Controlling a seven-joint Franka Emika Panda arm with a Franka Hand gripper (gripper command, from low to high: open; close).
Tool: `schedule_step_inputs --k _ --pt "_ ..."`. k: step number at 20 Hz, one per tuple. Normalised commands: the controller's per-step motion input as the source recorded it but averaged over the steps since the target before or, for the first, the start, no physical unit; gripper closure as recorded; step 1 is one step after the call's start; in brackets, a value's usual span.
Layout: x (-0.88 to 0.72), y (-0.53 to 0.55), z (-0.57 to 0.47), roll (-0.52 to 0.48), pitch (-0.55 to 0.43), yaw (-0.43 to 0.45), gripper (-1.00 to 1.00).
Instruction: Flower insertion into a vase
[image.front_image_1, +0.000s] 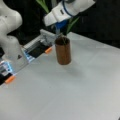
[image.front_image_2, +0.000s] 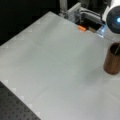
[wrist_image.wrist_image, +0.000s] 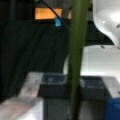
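The dark brown vase (image.front_image_1: 63, 51) stands upright on the white table, and it also shows at a front view's right (image.front_image_2: 113, 60). My gripper (image.front_image_1: 59, 29) hangs just above its rim, shut on the flower's green stem (wrist_image.wrist_image: 77, 50). The stem's lower end reaches down into the vase mouth (image.front_image_1: 63, 40). Green leaves (image.front_image_1: 72, 23) spread above and beside the gripper. In the wrist view the stem runs upright through the middle of the picture. No blossom shows in any view.
A grey metal frame with a black inset (image.front_image_1: 40, 46) and orange tabs (image.front_image_1: 48, 50) lies behind the vase. The arm's white base (image.front_image_1: 10, 37) stands at a front view's left. A dark perforated board (image.front_image_2: 15, 110) borders the table (image.front_image_2: 50, 62).
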Motion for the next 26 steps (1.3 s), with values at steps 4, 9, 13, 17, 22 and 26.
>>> schedule_step_inputs --k 4,9,13,17,22,26 --pt "0.09 0.1 -0.21 -0.16 -0.081 0.024 1.0" --pt "0.1 0.05 -0.15 -0.17 -0.069 0.022 1.0" --pt "0.15 0.02 -0.17 -0.196 -0.073 0.031 1.0" --pt "0.15 -0.01 -0.19 -0.208 -0.072 0.026 1.0" --pt "0.13 0.0 -0.19 -0.218 -0.088 -0.002 1.0" --pt "0.15 0.0 -0.2 -0.208 -0.075 -0.013 1.0"
